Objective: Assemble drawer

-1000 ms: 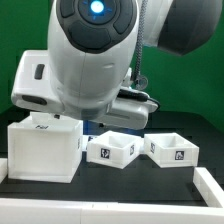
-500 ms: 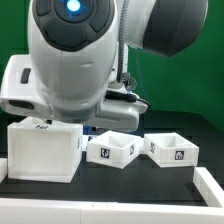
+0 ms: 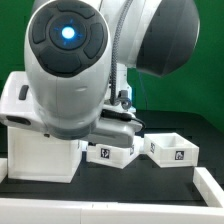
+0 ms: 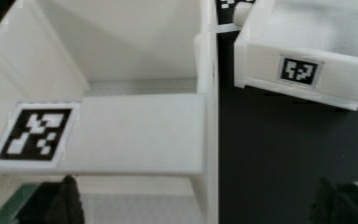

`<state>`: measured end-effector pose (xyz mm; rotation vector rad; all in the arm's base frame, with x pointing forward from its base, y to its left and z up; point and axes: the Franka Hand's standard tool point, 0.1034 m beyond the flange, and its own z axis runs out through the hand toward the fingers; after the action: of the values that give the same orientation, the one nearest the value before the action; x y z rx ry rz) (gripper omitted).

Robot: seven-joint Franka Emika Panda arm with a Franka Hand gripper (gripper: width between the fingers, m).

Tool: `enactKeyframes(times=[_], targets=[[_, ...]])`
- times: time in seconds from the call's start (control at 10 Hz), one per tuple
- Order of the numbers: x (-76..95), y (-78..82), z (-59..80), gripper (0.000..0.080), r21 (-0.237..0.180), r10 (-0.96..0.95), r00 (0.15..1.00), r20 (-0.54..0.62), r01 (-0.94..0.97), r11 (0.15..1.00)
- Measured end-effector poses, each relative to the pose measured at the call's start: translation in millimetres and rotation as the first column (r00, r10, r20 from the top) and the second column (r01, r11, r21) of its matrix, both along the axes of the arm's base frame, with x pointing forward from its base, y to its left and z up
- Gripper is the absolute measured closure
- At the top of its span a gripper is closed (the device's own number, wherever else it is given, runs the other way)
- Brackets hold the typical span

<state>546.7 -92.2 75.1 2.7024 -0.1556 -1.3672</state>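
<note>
The white cube-like housing (image 3: 38, 152) stands at the exterior view's left, its top part covered by my arm. Two shallow white trays stand beside it: one in the middle (image 3: 112, 152) and one at the exterior view's right (image 3: 172, 150), each with a black-and-white tag. In the wrist view I look down on the housing's tagged wall (image 4: 105, 130), with a tray (image 4: 309, 60) beside it. My gripper (image 4: 208, 205) is open and empty. Its dark fingertips (image 4: 51, 202) stand wide apart, above the housing's edge next to the tray. In the exterior view the fingers are hidden behind the arm.
The parts stand on a black table top (image 3: 150, 185) with a white raised border along the front (image 3: 110, 205) and at the exterior view's right (image 3: 212, 185). A green backdrop (image 3: 190, 100) stands behind. The arm's bulk fills most of the exterior view.
The arm has swung toward the exterior view's left and come lower, now covering more of the housing. The housing and both trays have not moved.
</note>
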Motion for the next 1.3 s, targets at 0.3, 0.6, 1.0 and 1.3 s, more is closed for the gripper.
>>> enactKeyframes(times=[0.3,0.6,1.0,1.3], targets=[[-12.3,-2.1,-16.9,0.0150,-0.006,-0.008,0.999,-0.037,0.007,1.000],[-44.8,-1.6,-19.3,0.0150,-0.014,-0.024,0.968,-0.249,0.021,1.000],[-50.8,1.0,-18.8,0.0178,-0.016,0.007,0.964,-0.267,-0.012,1.000],[-51.1,0.6,-19.2,0.0553,-0.016,0.007,0.963,-0.268,-0.011,1.000]])
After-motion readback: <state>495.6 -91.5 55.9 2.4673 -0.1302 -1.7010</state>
